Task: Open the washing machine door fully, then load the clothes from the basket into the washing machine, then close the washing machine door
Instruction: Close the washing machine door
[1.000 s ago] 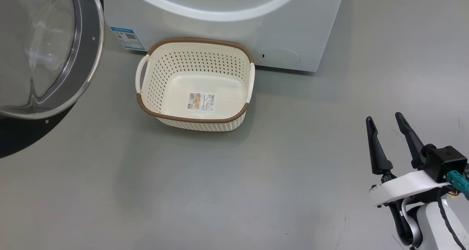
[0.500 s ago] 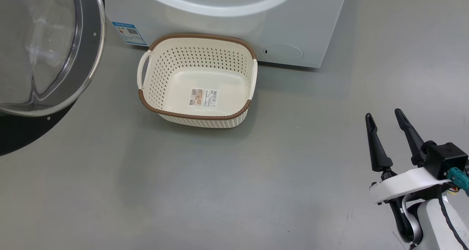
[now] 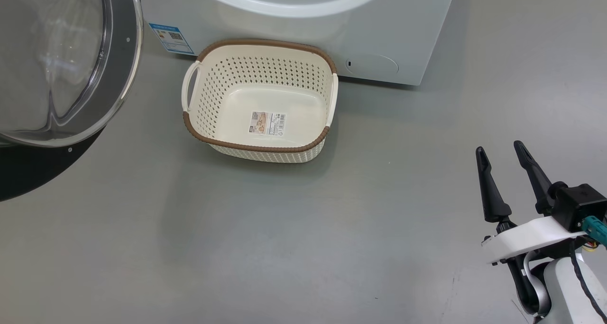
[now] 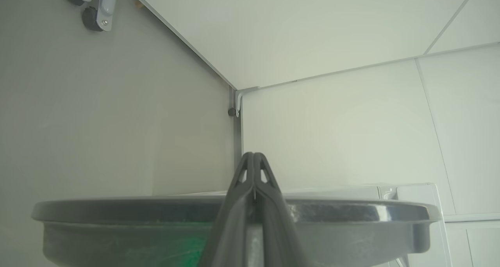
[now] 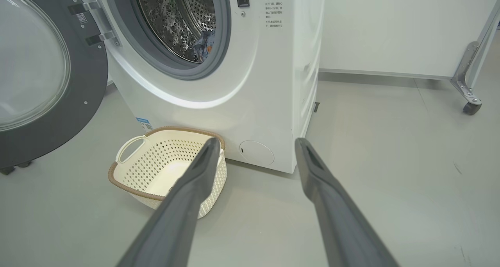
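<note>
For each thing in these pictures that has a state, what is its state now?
Large round black-rimmed glass washing machine door: open, swung to the left.
Big white front-loading washing machine: drum exposed, blue garment inside.
Small cream perforated plastic basket: upright on the floor, empty.
Left tool: shut, fingers pressed together.
Right tool: open, holding nothing.

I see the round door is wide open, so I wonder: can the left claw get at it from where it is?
Likely yes: the left claw, fingers shut together, sits right by the dark rim of the washing machine door, nothing between them. Whether it touches, I cannot tell.
</note>
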Motion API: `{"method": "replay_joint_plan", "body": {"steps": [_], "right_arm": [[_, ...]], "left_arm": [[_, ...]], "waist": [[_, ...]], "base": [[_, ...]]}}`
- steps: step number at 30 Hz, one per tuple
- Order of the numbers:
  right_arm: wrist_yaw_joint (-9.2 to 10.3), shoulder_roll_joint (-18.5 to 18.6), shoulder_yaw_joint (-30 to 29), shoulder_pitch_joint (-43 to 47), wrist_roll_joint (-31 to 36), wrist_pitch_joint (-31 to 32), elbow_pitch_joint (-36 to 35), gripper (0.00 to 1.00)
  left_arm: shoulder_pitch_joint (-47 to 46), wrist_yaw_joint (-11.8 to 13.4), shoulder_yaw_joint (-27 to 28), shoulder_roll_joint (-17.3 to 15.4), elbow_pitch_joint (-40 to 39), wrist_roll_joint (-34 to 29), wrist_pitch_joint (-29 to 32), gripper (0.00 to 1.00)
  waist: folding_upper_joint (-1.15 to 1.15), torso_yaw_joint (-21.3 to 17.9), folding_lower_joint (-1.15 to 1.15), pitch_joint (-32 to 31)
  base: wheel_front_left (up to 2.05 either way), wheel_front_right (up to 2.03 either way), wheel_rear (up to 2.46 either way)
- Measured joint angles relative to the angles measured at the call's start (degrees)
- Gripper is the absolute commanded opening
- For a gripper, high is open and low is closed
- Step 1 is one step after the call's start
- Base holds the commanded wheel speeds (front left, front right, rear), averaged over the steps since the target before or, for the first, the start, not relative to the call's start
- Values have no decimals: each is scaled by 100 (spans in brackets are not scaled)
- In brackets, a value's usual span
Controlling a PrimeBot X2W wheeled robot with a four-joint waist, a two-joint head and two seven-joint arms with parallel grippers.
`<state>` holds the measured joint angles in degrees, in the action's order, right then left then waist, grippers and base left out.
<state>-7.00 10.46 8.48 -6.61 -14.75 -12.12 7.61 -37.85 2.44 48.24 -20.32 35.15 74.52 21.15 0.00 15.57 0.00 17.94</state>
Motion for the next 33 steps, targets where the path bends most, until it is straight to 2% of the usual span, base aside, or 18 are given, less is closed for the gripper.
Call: {"method": "replay_joint_plan", "body": {"steps": [33], "right_arm": [[-1, 3, 135, 0, -111, 18, 135, 100]], "left_arm": [[295, -292, -565, -90, -88, 424, 1935, 0]], "waist": [[0, 242, 0, -164]], "base": [[0, 0, 0]]}}
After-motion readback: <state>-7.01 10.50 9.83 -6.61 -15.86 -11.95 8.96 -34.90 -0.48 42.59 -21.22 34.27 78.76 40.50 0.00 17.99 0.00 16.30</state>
